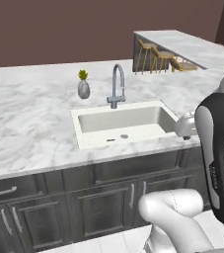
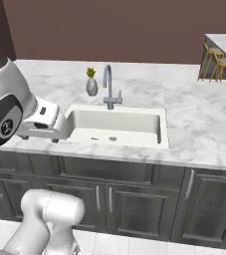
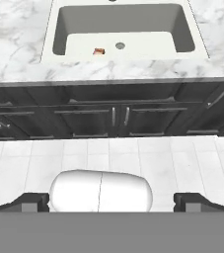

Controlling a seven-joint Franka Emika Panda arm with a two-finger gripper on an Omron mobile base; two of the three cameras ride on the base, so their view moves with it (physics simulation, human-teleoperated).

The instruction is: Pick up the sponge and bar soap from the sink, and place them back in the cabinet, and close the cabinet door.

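The cream-white sink [image 1: 84,129] [image 2: 163,130] [image 3: 48,47] is set in the marble counter, with a grey gooseneck faucet [image 1: 116,84] [image 2: 107,84] behind it. A tiny pinkish-brown bar soap [image 3: 99,51] [image 1: 111,140] [image 2: 95,139] lies on the basin floor, left of the drain [image 3: 120,46]. My gripper [image 3: 111,202] [image 1: 186,137] [image 2: 54,140] hangs in front of the counter's front edge, away from the soap. It is open, its fingertips [image 3: 32,201] stand wide apart, and nothing is between them. The sponge is out of view; the cabinet and the cabinet door are in view.
A small grey vase with a green plant [image 1: 84,85] [image 2: 91,82] stands on the counter left of the faucet. Dark grey base cabinets with silver handles [image 3: 113,118] [image 1: 103,197] run under the counter. Bar stools [image 1: 158,57] stand at the far island. White tiled floor [image 3: 182,163] lies below.
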